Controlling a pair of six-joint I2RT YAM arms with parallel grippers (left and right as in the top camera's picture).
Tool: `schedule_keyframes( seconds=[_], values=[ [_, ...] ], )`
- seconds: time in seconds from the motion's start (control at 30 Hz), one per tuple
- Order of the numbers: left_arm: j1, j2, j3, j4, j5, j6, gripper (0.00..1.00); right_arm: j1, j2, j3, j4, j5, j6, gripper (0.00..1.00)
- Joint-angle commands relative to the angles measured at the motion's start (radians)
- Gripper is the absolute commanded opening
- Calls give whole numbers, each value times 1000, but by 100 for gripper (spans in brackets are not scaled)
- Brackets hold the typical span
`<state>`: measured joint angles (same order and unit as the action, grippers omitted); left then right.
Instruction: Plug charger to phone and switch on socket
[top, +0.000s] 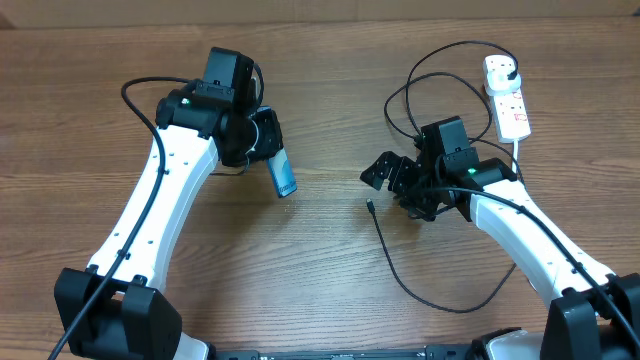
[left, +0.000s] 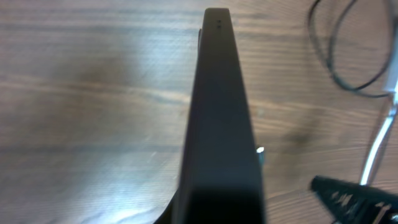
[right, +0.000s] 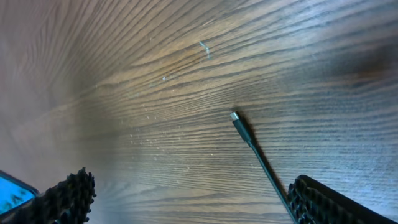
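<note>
My left gripper (top: 266, 142) is shut on the phone (top: 284, 175), holding it on edge over the table with its blue screen facing right. In the left wrist view the phone (left: 219, 118) shows edge-on as a dark slab running away from the jaws. The charger's connector tip (top: 370, 207) lies on the wood, and its black cable (top: 400, 280) loops right and back to a plug in the socket (top: 508, 100). My right gripper (top: 384, 178) hangs open just above the tip (right: 235, 116), which lies ahead between its fingers (right: 320, 202).
The socket's thick white cord (top: 516, 150) runs down past my right arm. Loose loops of black cable (top: 420, 80) lie at the back right, left of the socket. A corner of the phone's screen (right: 12, 190) shows at the right wrist view's left edge.
</note>
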<state>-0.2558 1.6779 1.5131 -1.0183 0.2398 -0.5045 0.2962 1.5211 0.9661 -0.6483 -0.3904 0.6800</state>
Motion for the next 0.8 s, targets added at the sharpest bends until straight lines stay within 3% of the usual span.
schedule_keyframes(
  seconds=[0.0, 0.2, 0.33, 0.63, 0.77],
  values=[
    [-6, -2, 0, 61, 119, -20, 4, 1, 1, 16, -18, -11, -176, 100],
    [-7, 13, 0, 177, 178, -18, 4, 0, 1, 63, -106, 13, -245, 100],
    [0, 41, 1, 343, 485, 34, 4, 0, 1, 127, -187, 60, -267, 100],
    [97, 121, 1, 596, 1069, -16, 4, -4, 1, 142, -248, 117, -267, 100],
    [121, 178, 1, 624, 1117, -60, 4, -6, 1, 142, -243, 146, -267, 100]
  ],
)
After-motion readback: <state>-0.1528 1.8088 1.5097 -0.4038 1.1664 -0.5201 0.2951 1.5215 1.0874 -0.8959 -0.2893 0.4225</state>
